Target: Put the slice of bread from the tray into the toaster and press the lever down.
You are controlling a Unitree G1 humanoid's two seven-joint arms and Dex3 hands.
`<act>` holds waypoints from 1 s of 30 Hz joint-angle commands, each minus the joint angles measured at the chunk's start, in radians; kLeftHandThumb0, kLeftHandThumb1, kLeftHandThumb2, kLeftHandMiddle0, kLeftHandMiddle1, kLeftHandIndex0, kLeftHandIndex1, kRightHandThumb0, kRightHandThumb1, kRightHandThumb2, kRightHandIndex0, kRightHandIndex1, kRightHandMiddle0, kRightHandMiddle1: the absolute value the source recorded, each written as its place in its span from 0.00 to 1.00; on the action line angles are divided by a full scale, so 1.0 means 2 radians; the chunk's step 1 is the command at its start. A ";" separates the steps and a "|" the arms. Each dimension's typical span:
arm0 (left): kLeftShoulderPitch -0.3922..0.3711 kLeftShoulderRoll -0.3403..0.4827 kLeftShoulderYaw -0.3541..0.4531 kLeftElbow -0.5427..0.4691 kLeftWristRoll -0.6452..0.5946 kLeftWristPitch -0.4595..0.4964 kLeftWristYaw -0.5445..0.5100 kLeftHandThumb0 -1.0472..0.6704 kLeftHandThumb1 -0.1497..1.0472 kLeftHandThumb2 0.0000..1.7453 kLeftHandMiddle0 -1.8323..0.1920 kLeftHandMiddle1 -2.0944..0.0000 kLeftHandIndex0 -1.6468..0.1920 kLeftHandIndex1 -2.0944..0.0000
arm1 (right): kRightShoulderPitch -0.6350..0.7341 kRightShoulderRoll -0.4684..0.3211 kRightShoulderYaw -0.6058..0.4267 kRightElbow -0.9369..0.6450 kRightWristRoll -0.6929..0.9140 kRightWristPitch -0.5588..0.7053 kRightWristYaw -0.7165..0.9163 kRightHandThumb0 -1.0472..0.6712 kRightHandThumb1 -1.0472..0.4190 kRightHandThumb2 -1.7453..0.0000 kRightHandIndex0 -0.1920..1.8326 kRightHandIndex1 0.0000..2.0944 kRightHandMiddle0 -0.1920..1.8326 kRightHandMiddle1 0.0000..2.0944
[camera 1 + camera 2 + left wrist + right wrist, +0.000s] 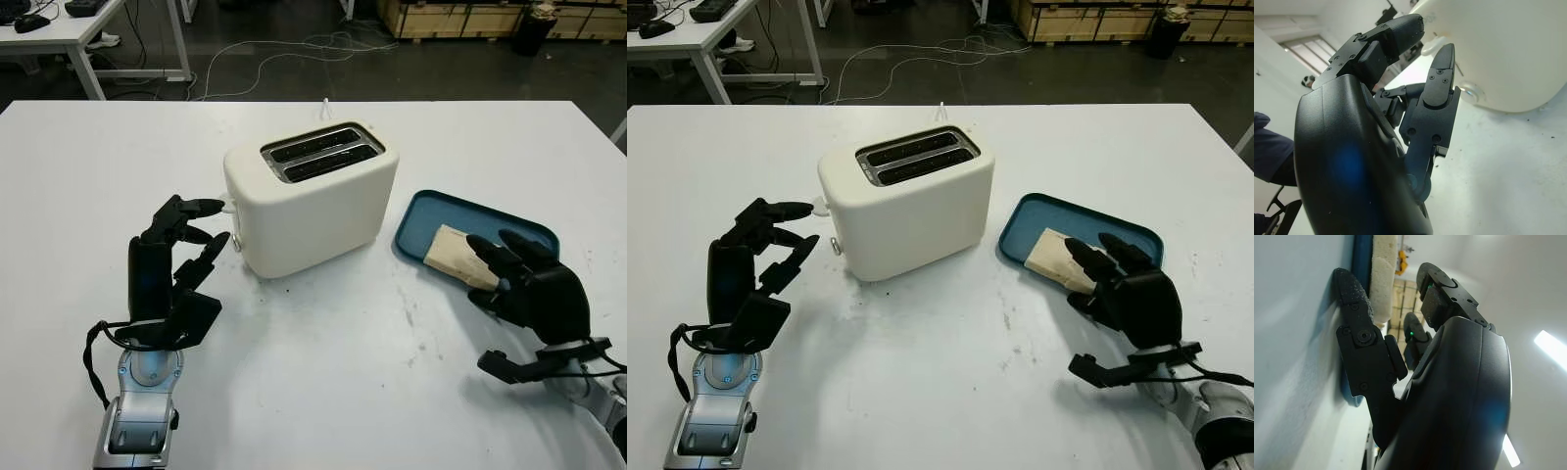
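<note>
Right hand point(534, 284): lower right of the frame, fingers reaching over the near end of the slice of bread point(453, 254), not closed on it.
Left hand point(176, 259): lower left, open, holding nothing, fingertips just beside the toaster's left end.
Slice of bread: lying in the blue tray point(431, 211), right of centre.
Toaster point(310, 196): centre of the white table point(323, 372), both slots empty.

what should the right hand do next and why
Probably close the right hand on the bread slice: its fingers already reach over the slice in the blue tray, nothing is gripped yet, and the toaster slots stand empty.
</note>
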 commanded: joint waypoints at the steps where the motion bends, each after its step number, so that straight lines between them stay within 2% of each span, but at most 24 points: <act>1: -0.005 0.003 0.005 -0.003 -0.005 -0.008 0.000 0.48 0.89 0.08 0.65 0.31 0.60 0.60 | 0.000 -0.010 0.014 -0.010 -0.016 0.028 0.018 0.33 0.20 1.00 0.38 0.03 0.37 0.02; 7: -0.004 0.004 0.007 -0.004 -0.003 -0.007 0.000 0.47 0.89 0.09 0.66 0.31 0.60 0.60 | -0.003 -0.013 0.037 -0.032 -0.038 0.071 0.029 0.39 0.16 0.99 0.46 0.05 0.43 0.03; 11: -0.005 0.006 0.008 -0.001 0.000 -0.012 0.003 0.48 0.89 0.08 0.65 0.32 0.60 0.60 | -0.011 -0.009 0.049 -0.022 -0.032 0.061 0.015 0.43 0.14 0.99 0.55 0.08 0.51 0.05; 15: -0.003 0.004 0.009 -0.002 -0.004 -0.011 0.001 0.48 0.89 0.08 0.65 0.32 0.60 0.60 | -0.011 -0.009 0.053 -0.024 -0.026 0.064 0.020 0.41 0.12 0.99 0.64 0.13 0.59 0.07; 16: -0.002 0.003 0.009 -0.002 -0.003 -0.010 0.002 0.48 0.89 0.08 0.65 0.32 0.60 0.60 | -0.011 -0.009 0.053 -0.027 -0.026 0.068 0.025 0.40 0.12 1.00 0.63 0.19 0.62 0.06; 22: -0.002 0.003 0.009 -0.001 -0.003 -0.013 0.003 0.48 0.89 0.08 0.66 0.33 0.60 0.61 | -0.016 -0.008 0.057 -0.017 -0.026 0.061 0.007 0.36 0.11 1.00 0.59 0.32 0.66 0.04; 28: -0.003 0.003 0.008 0.000 0.001 -0.011 0.004 0.48 0.89 0.08 0.65 0.34 0.59 0.60 | -0.032 -0.014 0.042 -0.020 0.013 0.026 0.044 0.38 0.13 1.00 0.58 0.35 0.66 0.03; 30: -0.002 0.003 0.008 -0.001 0.004 -0.007 0.005 0.48 0.89 0.08 0.65 0.34 0.60 0.60 | -0.043 -0.014 0.033 -0.014 0.030 0.006 0.050 0.38 0.10 0.99 0.56 0.36 0.64 0.02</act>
